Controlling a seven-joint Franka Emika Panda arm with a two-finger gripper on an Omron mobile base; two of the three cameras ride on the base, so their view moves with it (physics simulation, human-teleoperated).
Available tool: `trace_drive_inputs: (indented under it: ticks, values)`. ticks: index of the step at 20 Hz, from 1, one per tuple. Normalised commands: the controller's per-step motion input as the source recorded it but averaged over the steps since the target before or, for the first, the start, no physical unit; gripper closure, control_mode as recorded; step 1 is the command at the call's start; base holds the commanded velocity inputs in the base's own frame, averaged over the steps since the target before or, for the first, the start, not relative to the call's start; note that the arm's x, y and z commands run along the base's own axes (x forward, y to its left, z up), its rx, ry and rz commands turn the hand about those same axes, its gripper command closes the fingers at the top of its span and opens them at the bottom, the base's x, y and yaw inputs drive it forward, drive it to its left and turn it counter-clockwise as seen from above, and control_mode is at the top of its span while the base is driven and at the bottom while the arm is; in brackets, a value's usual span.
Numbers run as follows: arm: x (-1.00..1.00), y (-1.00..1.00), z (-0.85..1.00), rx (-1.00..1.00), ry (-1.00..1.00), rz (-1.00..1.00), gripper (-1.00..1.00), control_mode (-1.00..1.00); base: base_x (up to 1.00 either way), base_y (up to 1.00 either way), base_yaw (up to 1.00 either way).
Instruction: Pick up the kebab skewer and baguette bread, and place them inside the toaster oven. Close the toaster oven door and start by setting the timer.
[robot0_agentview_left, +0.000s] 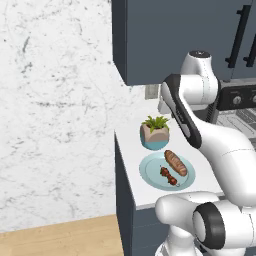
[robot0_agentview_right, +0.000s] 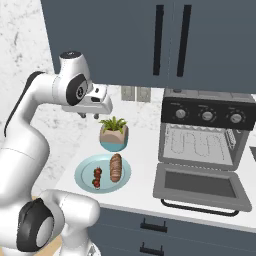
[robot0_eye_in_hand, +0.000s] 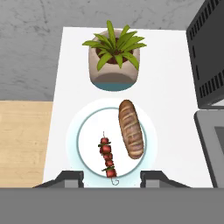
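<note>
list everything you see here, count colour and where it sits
kebab skewer: one, dark red chunks on a thin stick, on the plate beside the bread
baguette bread: one, golden brown, on the plate
plate: one, pale blue, on the counter in front of the plant
potted plant: one, green leaves in a beige and teal pot, behind the plate
toaster oven: one, dark grey with three silver knobs, right of the plate
toaster oven door: one, dark grey, dropped open
counter: one, white
gripper: one, dark fingertips, above the plate, jaws apart, holding nothing
</note>
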Motion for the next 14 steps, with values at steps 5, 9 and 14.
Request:
trace_drive_inputs:
  ticks: [5,9,14]
  values:
    - [0.00,0.00,0.00,0.00,0.00,0.00,-1.00,1.00,0.00,0.00,0.00]
    - [0.00,0.00,0.00,0.00,0.00,0.00,-1.00,1.00,0.00,0.00,0.00]
    - [0.00,0.00,0.00,0.00,0.00,0.00,-1.00,1.00,0.00,-0.03,0.00]
